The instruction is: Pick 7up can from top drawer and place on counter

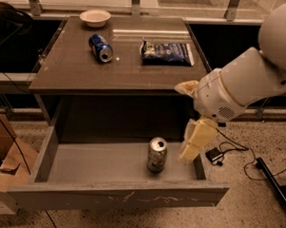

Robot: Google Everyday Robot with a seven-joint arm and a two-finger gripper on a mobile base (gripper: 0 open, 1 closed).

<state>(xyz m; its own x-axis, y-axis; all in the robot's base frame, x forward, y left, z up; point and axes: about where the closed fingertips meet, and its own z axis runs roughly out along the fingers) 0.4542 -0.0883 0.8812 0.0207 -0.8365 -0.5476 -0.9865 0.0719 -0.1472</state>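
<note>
arm (251,80): we enter from the upper right, forearm sloping down-left | wrist (216,99): white housing, bent downward | end effector (195,141): we hang it below the wrist, pointing down, right of centre

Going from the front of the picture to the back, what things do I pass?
top drawer front panel → 7up can, with the gripper hanging just to its right → blue can on the counter → bowl

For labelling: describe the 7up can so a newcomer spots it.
Below the counter, the top drawer is pulled open. The 7up can stands upright on its floor, right of centre, the tool just to its right. It is silvery; the blue can lies on the counter.
</note>
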